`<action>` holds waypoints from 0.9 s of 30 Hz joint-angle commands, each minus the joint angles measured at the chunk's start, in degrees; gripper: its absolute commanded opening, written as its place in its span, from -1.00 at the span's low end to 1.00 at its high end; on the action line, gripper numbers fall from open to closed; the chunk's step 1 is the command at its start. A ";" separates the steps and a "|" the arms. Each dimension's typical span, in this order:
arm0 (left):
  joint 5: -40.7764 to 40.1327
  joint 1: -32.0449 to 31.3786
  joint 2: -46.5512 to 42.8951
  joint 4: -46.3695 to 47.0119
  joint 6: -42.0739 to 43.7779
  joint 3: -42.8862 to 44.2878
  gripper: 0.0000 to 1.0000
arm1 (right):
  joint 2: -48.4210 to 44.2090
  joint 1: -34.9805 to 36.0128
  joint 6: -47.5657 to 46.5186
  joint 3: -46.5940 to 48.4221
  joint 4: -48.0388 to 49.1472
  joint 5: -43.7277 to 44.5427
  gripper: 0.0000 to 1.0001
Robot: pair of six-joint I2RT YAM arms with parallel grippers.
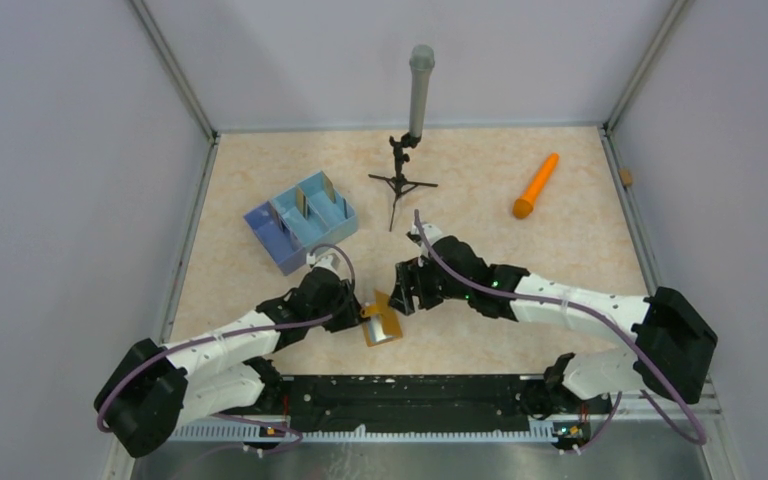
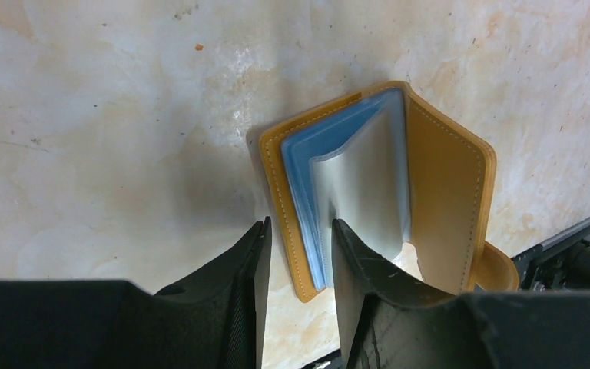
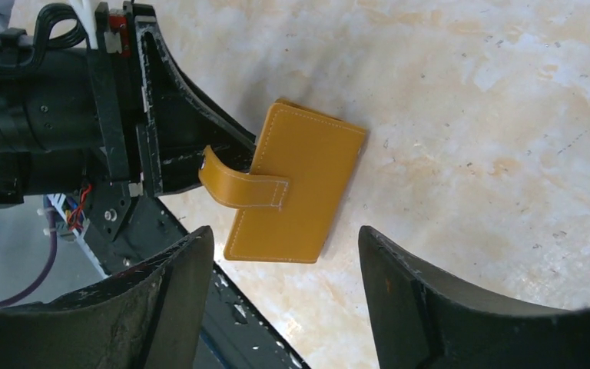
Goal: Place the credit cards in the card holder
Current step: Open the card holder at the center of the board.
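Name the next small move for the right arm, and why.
Probably ease the open right gripper onto the free flap of the mustard-yellow leather card holder and spread it: the left gripper is at the edge of one cover, and it stands half open.

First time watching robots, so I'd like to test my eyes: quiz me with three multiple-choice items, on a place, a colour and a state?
1. Where is the card holder? A on a shelf; B between the two tools; C in a drawer.
2. What colour are its inner pockets? A blue; B red; C black.
3. What state is it in? A snapped shut; B torn in half; C open, tab loose.
Answers: B, the left tool and right tool flank it; A, the left wrist view shows blue sleeves; C, its covers are spread and the tab hangs unsnapped.
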 commanded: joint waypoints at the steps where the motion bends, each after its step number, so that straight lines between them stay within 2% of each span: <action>1: -0.19 0.03 0.22 4.54 1.07 -0.19 -0.23 | -0.08 2.33 -1.23 2.02 3.96 0.35 0.41; 5: -0.74 0.03 0.52 4.98 1.11 0.46 -0.24 | 0.53 4.67 -1.87 1.26 5.72 1.48 0.52; 10: -0.94 0.04 0.27 5.43 1.21 0.73 -0.24 | 3.56 7.22 -1.70 0.31 6.49 5.14 0.56; 15: -1.49 0.03 -0.47 5.65 1.25 0.57 -0.25 | 7.33 8.40 0.33 0.60 6.65 11.38 0.54; 27: -1.84 -0.01 -1.07 6.29 2.03 1.02 -0.26 | 12.97 8.59 2.39 2.89 7.67 13.80 0.48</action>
